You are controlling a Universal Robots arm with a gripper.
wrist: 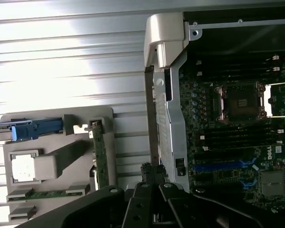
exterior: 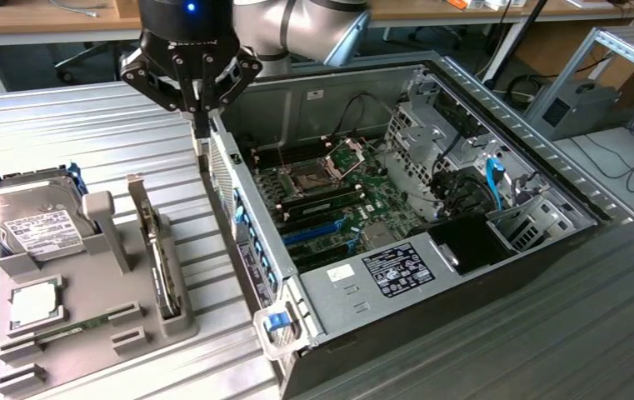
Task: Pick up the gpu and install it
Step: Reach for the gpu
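While the gpu (exterior: 159, 254) stands on edge in a slot of the grey holder (exterior: 83, 333) on the tabletop (exterior: 72, 125), the tool (exterior: 199, 125) hangs over the near wall of the open case (exterior: 406, 308). Its fingers are closed together and grip nothing. In the exterior view the gpu lies between six and seven o'clock from the tool, well apart from it. The card's pale bracket end points toward twelve o'clock. The case sits just beside the holder, at three o'clock from the gpu, with its motherboard (exterior: 328, 200) exposed.

The holder also carries a hard drive (exterior: 33, 221) at about ten o'clock from the gpu. A CPU (exterior: 34, 304) lies at about eight o'clock, with a RAM stick (exterior: 72, 327) just below it.

In the wrist view the tool (wrist: 152, 178) is seen right above the case's wall edge. The gpu (wrist: 98, 156) shows as a thin green strip upright in the holder.
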